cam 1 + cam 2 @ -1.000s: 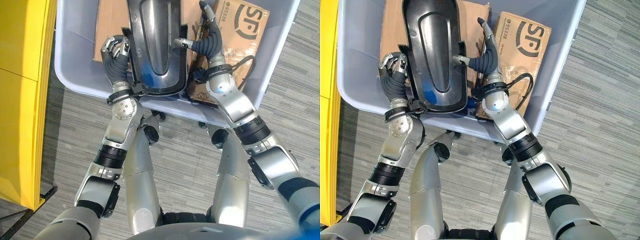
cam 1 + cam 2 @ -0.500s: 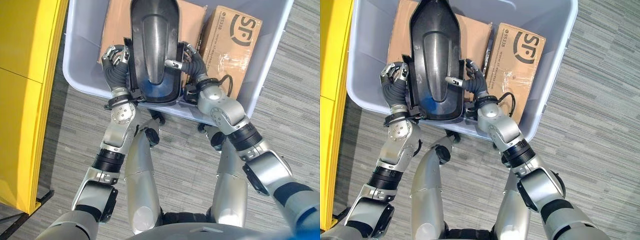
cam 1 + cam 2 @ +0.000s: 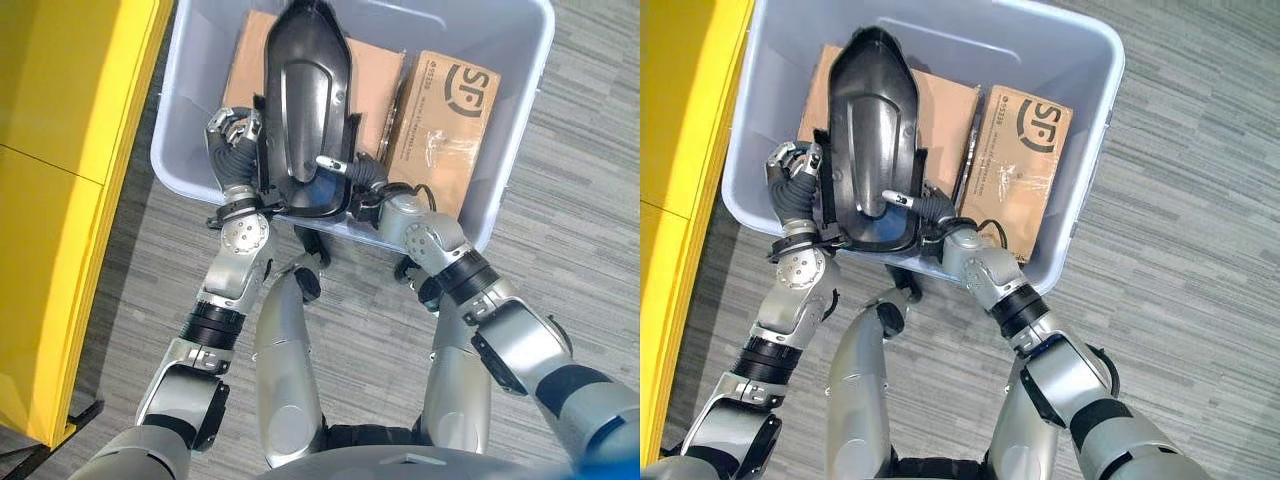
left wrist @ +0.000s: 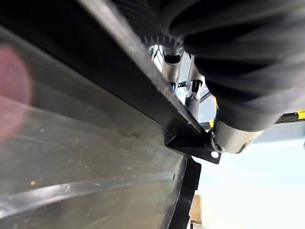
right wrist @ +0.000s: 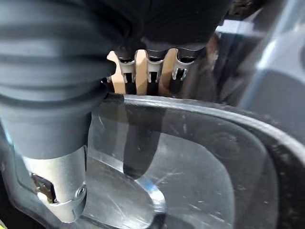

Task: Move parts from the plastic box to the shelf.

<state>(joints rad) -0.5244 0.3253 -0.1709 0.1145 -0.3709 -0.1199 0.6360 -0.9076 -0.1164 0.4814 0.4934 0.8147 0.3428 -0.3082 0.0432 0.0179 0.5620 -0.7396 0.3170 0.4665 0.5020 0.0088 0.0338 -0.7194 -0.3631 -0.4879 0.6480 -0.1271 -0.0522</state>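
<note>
The part is a long black plastic shell, glossy, w/ a raised smooth hump down its middle, a flat rim round it, a narrow rounded far end and a wider near end. Small square tabs stick out of both side edges. It sits over the near-left of the box, far end over the cardboard inside, near end over the box's near wall.

Left hand is at the part's left edge, fingers curled beside the rim. In the left wrist view the silver fingers are beyond the black edge, w/ a tab just beside the thumb.

Right hand is at the near-right of the part: thumb lies across the top face toward the hump, fingers tuck under the right rim. In the right wrist view the thumb presses on the glossy face and the fingers go down behind the rim, still open round the part's edge.

The box is pale grey-blue plastic, on grey striped carpet. Inside: a flat brown carton under the part and a 2nd carton w/ dark print to the right, the 2 just beside each other. A yellow shelf stands along the left, close to the box's left wall.
</note>
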